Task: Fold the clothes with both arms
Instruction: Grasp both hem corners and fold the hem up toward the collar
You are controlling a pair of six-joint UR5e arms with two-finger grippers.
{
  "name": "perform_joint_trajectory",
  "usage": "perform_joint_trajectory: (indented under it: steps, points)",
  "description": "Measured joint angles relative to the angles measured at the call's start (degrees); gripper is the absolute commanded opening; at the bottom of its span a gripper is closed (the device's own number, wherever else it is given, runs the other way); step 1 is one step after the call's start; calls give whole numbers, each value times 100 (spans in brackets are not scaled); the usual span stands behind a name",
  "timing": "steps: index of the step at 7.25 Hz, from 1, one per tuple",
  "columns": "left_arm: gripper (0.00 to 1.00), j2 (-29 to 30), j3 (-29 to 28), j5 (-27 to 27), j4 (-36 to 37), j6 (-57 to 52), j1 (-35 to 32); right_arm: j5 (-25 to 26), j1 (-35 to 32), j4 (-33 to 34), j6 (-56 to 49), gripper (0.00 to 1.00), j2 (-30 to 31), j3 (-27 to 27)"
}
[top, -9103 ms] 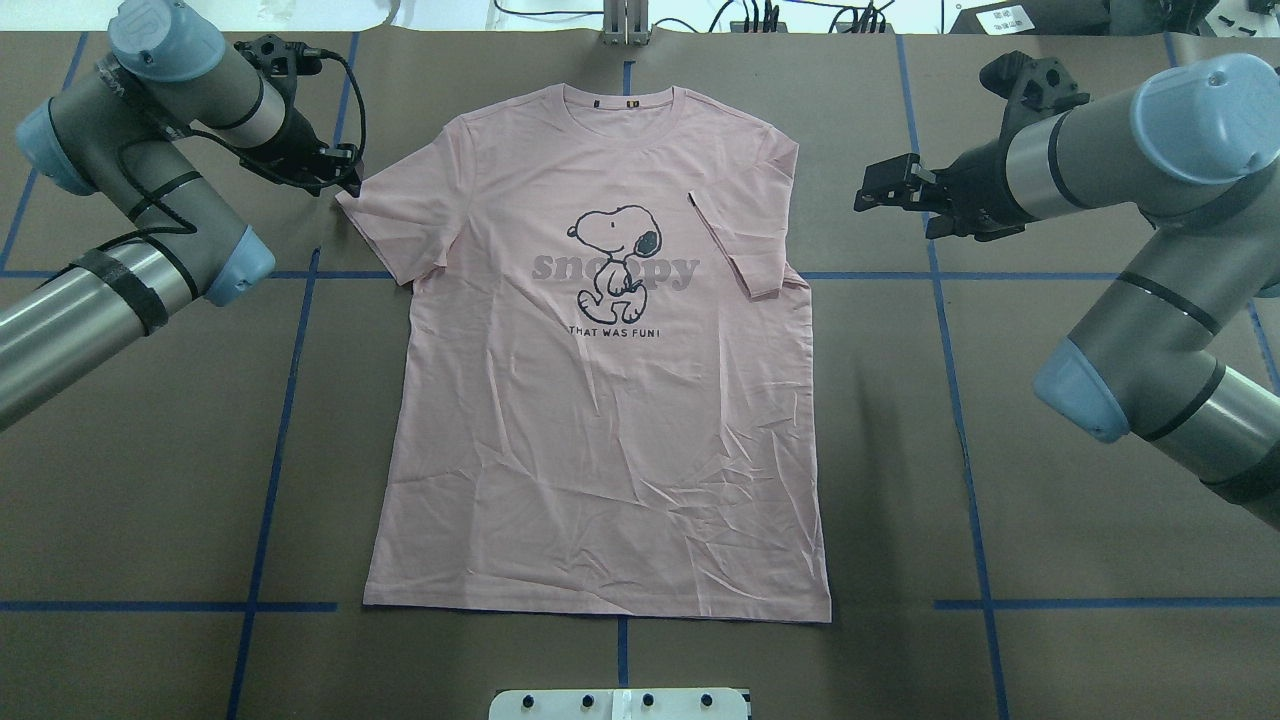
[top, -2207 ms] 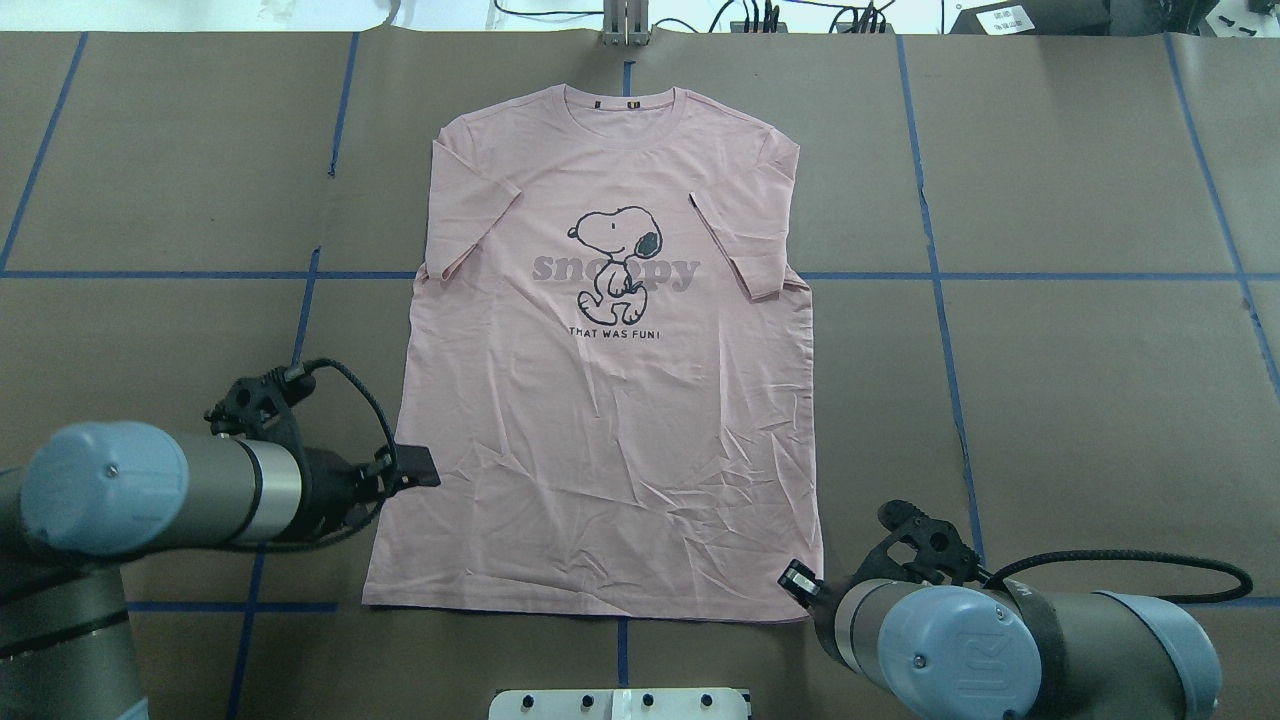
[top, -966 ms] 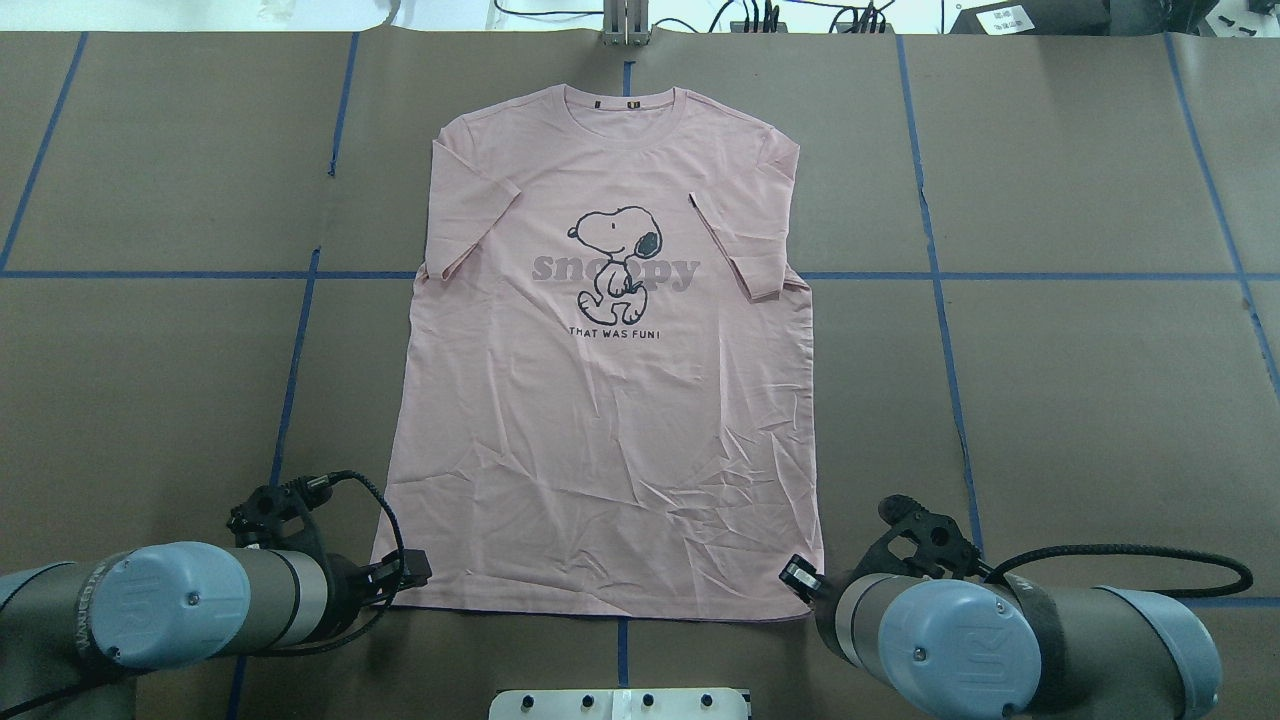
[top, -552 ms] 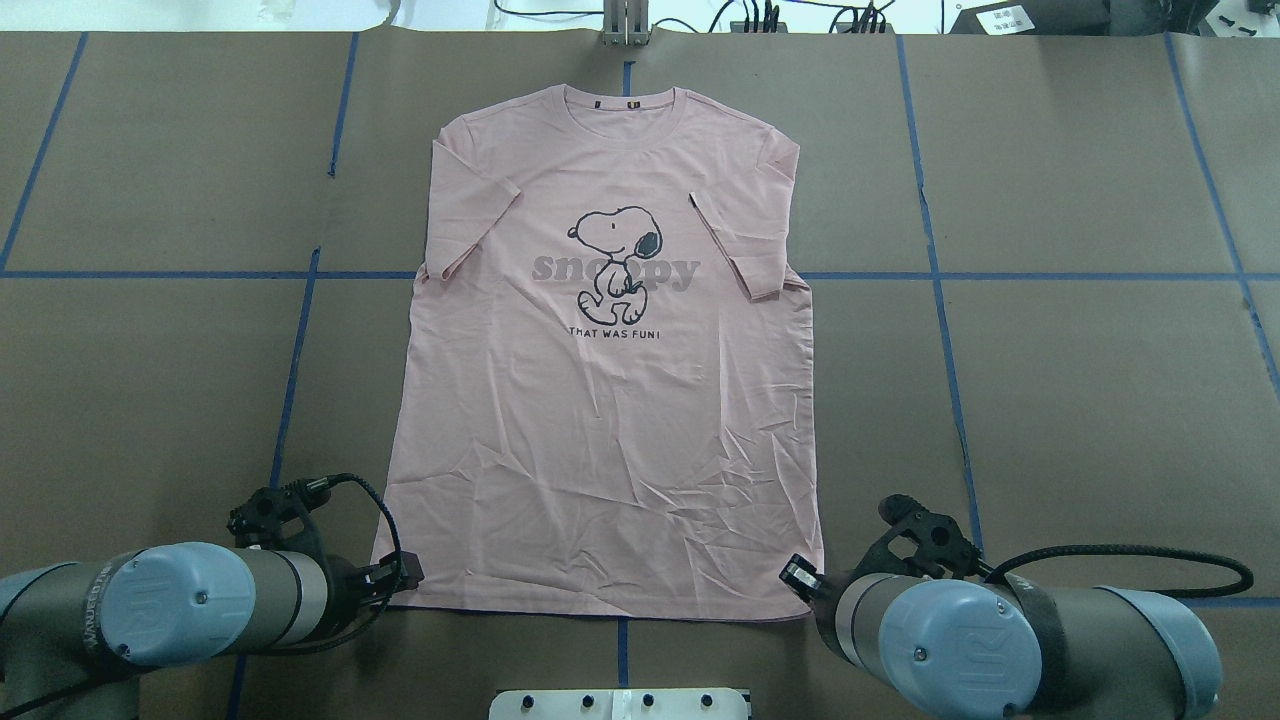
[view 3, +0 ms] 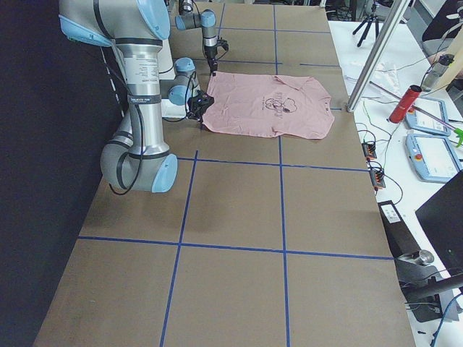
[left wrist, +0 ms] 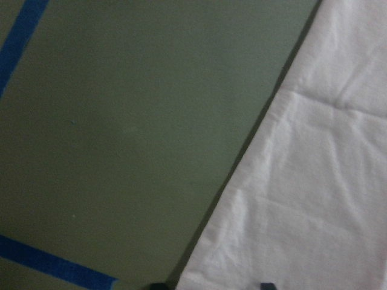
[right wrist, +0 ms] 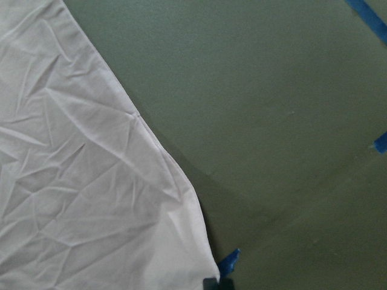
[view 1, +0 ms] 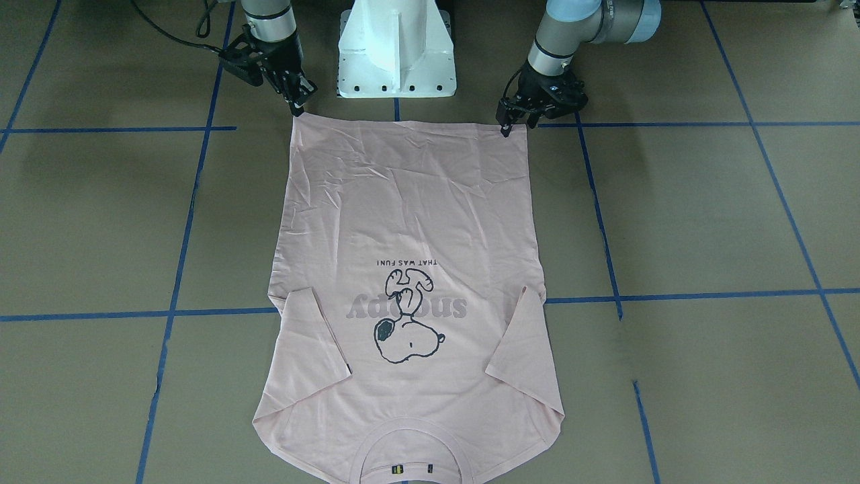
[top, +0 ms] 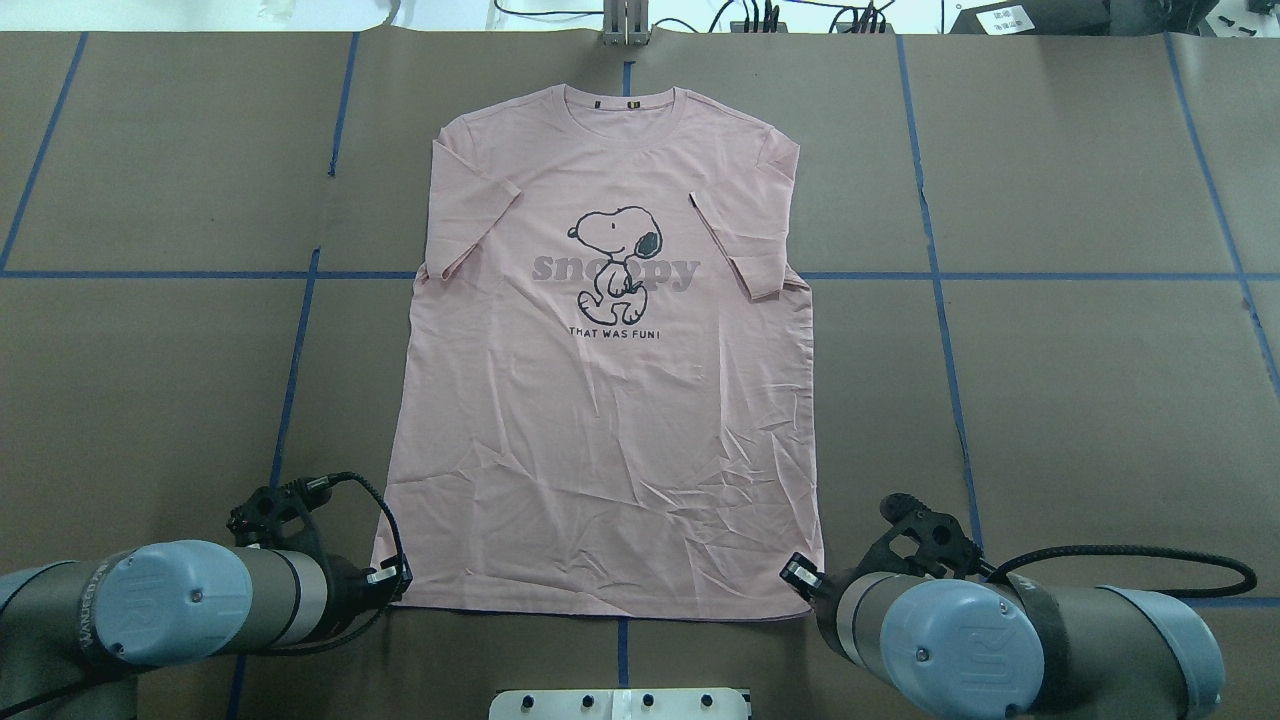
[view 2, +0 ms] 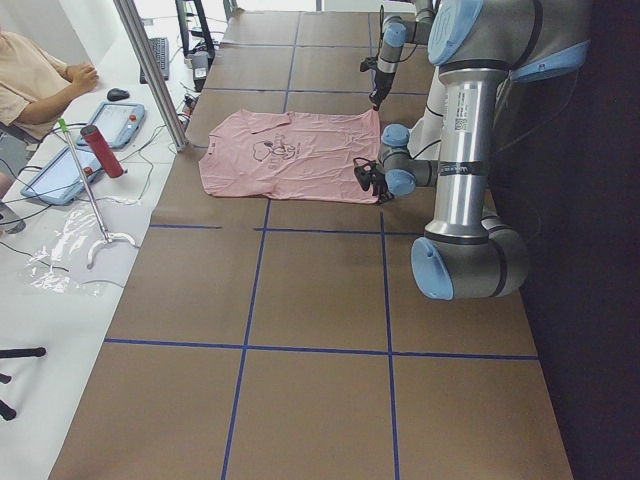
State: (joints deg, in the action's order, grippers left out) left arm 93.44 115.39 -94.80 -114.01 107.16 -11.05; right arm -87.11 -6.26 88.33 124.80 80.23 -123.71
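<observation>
Brown table [top: 1100, 420] gridded with blue tape [top: 1050, 276] — pink T-shirt [top: 600, 420] lying flat

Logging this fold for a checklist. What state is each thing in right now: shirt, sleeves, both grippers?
T-shirt: flat, print up, hem not yet folded.
Sleeves: both folded in over the front.
Left gripper: open, at one hem corner.
Right gripper: at the other hem corner; shut.

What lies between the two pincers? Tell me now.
The hem of the pink T-shirt runs from left pincer to right pincer, shown in the front-facing view.
</observation>
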Motion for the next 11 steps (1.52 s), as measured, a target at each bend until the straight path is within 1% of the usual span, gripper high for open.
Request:
perform_joint_trajectory:
  steps: [2,3,4,5,7,8,9,10,11]
  points:
    - [0,4,26,-3,9,10,1,9,0,0,0,0,1,2]
    - [0,9,140,-1,110,29,6,12,-9,0,0,0,17,-7]
    - [0,16,401,0,388,135,51,16,10,0,0,0,88,-78]
    - [0,21,751,-3,751,376,187,20,102,0,0,0,288,-288]
    - [0,30,1383,-5,1275,1082,492,45,385,0,2,0,893,-941]
    - [0,48,1502,1,1390,1212,521,148,386,0,0,0,1012,-1071]
    - [0,112,1496,13,1474,1089,397,344,229,-6,-115,0,934,-970]
    - [0,348,1424,13,1538,737,20,504,-110,-15,-466,0,543,-614]
    - [0,739,1156,6,1562,261,-498,560,-599,-30,-1001,0,-73,-39]
